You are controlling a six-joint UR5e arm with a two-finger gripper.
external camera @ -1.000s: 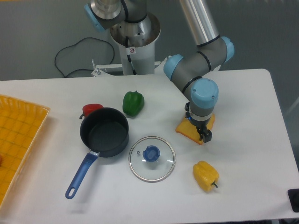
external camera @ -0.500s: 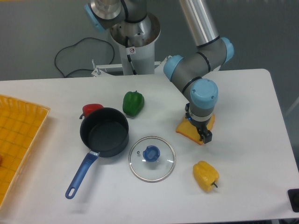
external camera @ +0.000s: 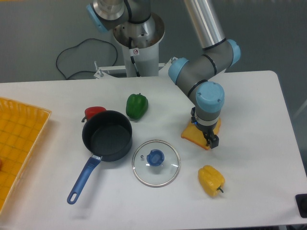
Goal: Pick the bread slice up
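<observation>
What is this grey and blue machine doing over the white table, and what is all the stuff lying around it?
It is a jointed robot arm, filmed by one fixed camera looking down from the front. Its claw is down on a flat orange bread slice; whether it grips yet, I cannot tell. Also on the table: a yellow pepper, a green pepper, a dark pot with a blue handle, a red item behind it, and a glass lid with a blue knob. A yellow tray sits at the left edge.
</observation>
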